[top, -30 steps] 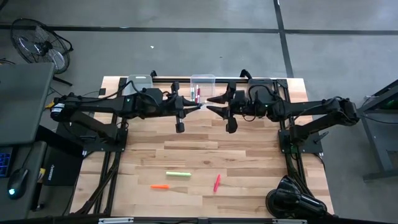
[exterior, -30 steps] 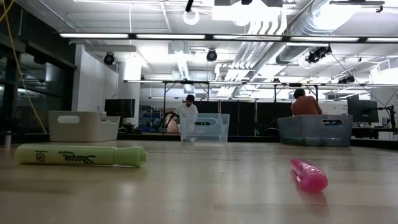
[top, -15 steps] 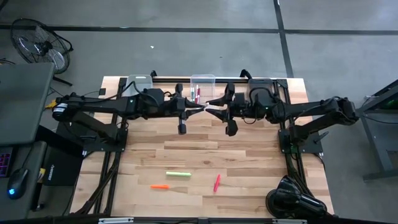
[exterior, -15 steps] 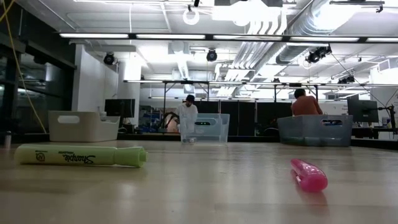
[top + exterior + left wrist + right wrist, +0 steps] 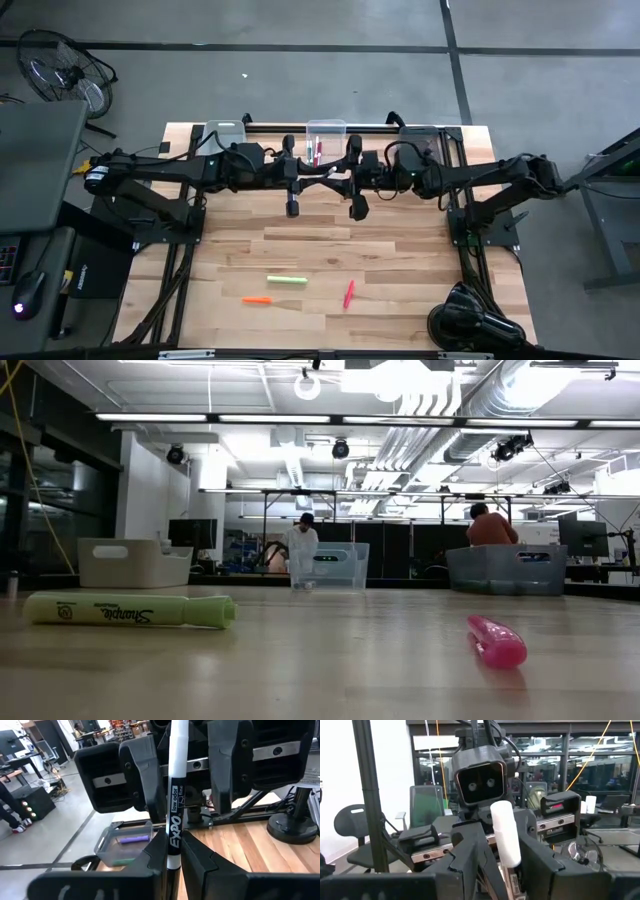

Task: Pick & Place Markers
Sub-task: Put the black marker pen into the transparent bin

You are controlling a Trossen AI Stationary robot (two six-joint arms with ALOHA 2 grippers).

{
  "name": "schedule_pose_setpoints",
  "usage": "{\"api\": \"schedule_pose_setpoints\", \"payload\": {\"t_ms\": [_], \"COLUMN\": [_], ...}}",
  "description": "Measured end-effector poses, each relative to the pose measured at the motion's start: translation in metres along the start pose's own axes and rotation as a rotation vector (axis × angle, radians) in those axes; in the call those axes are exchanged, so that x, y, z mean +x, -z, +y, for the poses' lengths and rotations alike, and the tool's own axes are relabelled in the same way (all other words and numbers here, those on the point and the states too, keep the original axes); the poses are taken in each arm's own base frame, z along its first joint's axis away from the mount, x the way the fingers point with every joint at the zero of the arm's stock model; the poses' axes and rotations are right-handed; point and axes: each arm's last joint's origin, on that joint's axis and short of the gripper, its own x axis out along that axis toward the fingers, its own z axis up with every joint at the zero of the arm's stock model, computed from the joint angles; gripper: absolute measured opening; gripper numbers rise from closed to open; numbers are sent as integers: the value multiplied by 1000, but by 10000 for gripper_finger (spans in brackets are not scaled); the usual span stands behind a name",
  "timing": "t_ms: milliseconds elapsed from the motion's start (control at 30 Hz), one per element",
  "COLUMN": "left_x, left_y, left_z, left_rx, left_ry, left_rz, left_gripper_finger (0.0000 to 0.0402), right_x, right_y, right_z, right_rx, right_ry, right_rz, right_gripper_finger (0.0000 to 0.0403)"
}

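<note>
Compared with a second ago, the right gripper (image 5: 340, 178) has slid along the table's far edge toward the left gripper (image 5: 318, 176), so the gap between the two is smaller and they face each other nose to nose just in front of the middle bin (image 5: 325, 132). The left arm has barely budged.

The left gripper's jaws are clamped on a black-and-white marker (image 5: 176, 805), pinched low on its barrel, with the white end sticking out toward the other arm. In the right wrist view that same white end (image 5: 505, 839) sits between the right gripper's fingers (image 5: 470, 851), which stand partly apart on either side of it; whether they actually touch it, can't tell.

The rest of the markers are on the table near the front edge: a light green one (image 5: 286, 280), an orange one (image 5: 256, 300) just beside it toward the front, and a red one (image 5: 348, 293) to their right. A few more sit in the middle bin at the far edge.
</note>
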Motion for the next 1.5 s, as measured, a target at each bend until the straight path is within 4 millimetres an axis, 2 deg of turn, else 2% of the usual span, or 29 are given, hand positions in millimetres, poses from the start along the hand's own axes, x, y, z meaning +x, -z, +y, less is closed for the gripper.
{"api": "schedule_pose_setpoints", "payload": {"t_ms": [267,567,800,933,1233,1367,1500], "left_x": [0,0,0,0,-2,-23,-49], "left_y": [0,0,0,1,3,-2,-3], "left_z": [0,-1,-1,-1,0,7,13], "left_rx": [-10,-29,-28,-11,-6,1,8], "left_ry": [0,23,22,23,17,-65,-128], "left_rz": [0,-4,-3,7,30,77,139], "left_gripper_finger": [30,31,34,65,185,211,215], "right_x": [0,0,0,-1,-1,-1,-2], "right_y": [1,2,2,3,4,6,9], "right_z": [-1,-1,-4,-4,-4,-5,-7], "right_rx": [-7,-24,-19,-2,-2,-6,-1], "right_ry": [1,14,24,26,44,65,79], "right_rz": [20,27,31,42,49,70,106], "right_gripper_finger": [111,24,23,23,23,23,23]}}
